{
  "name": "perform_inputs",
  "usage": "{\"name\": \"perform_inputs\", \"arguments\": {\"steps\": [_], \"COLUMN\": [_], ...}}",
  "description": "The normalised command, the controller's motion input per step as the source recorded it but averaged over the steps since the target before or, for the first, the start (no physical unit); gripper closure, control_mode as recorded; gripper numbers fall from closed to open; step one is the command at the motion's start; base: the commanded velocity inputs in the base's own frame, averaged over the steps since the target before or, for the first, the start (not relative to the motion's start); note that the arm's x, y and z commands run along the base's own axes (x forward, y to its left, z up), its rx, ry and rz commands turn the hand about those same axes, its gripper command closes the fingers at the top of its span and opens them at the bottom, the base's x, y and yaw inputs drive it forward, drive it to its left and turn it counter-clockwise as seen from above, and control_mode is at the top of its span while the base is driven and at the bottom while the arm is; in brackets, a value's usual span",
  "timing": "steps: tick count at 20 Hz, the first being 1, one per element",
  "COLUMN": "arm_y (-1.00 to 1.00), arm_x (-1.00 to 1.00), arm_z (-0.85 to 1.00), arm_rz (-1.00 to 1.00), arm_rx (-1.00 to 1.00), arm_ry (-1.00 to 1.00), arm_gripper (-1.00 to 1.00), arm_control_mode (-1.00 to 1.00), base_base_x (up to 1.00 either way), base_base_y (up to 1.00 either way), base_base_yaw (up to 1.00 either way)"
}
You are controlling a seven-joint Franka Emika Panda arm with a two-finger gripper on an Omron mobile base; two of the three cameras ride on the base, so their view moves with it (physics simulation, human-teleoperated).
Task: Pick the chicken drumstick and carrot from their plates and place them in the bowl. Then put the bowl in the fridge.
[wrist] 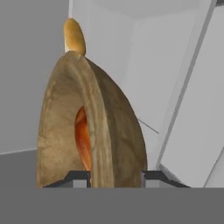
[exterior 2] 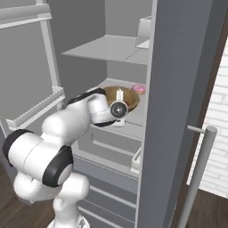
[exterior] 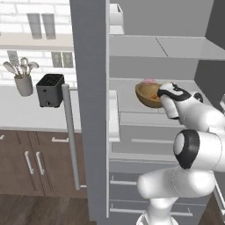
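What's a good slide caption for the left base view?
Gripper holds the bowl over a shelf inside the open fridge, a pink item just behind it.

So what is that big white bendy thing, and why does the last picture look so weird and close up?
The white bendy thing is a robot arm. It has a hand with two small fingers, called a gripper. Two pictures come from cameras riding behind the arm, one on its left and one on its right. The weird picture comes from a camera on the hand itself, so everything looks huge and tipped over. The gripper is pinching the rim of a wooden bowl and holding it inside an open grey fridge, over a pale shelf. Something orange sits in the bowl, probably the carrot. A pink frosted treat is behind the bowl. Outside, on the counter, there is a black toaster.
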Motion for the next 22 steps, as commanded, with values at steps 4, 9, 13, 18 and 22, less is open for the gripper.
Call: {"name": "perform_inputs", "arguments": {"steps": [4, 9, 13, 18, 22], "arm_y": [-0.04, -0.06, -0.13, -0.1, 0.0], "arm_x": [0.23, 0.6, 0.66, 0.61, 0.35], "arm_z": [-0.38, -0.12, -0.12, -0.15, -0.1], "arm_rz": [0.0, -0.07, -0.08, -0.04, -0.01], "arm_rx": [0.0, -0.02, -0.05, -0.05, -0.02], "arm_ry": [0.09, 0.0, 0.0, 0.0, 0.0], "arm_gripper": [1.0, 1.0, 1.0, 1.0, -1.0], "arm_control_mode": [-1.0, -1.0, -1.0, -1.0, -1.0], "base_base_x": [0.0, 0.0, 0.0, 0.0, 0.0], "base_base_y": [0.0, 0.0, 0.0, 0.0, 0.0], "base_base_yaw": [0.0, 0.0, 0.0, 0.0, 0.0]}}
